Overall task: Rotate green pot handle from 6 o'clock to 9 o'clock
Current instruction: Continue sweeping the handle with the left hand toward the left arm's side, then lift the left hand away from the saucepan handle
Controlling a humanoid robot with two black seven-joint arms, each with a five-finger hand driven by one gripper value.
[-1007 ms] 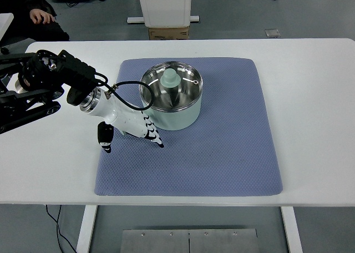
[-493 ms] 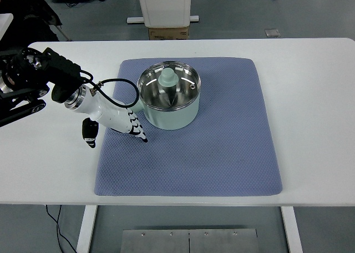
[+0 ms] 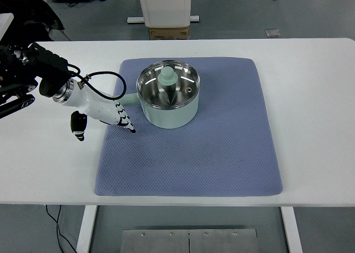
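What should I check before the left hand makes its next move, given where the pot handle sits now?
1. Handle direction: the handle of the green pot points toward the picture's left, about 9 o'clock: ok.
2. Pot upright on the blue mat: ok.
3. Left hand free of the handle: it lies close beside it, fingers extended; contact cannot tell.
4. Lid position: it sits flat on the pot, closing it: ok if it should be closed.
5. Cable near the pot rim: loops by the handle; snag cannot tell.
6. Right hand: not in view.
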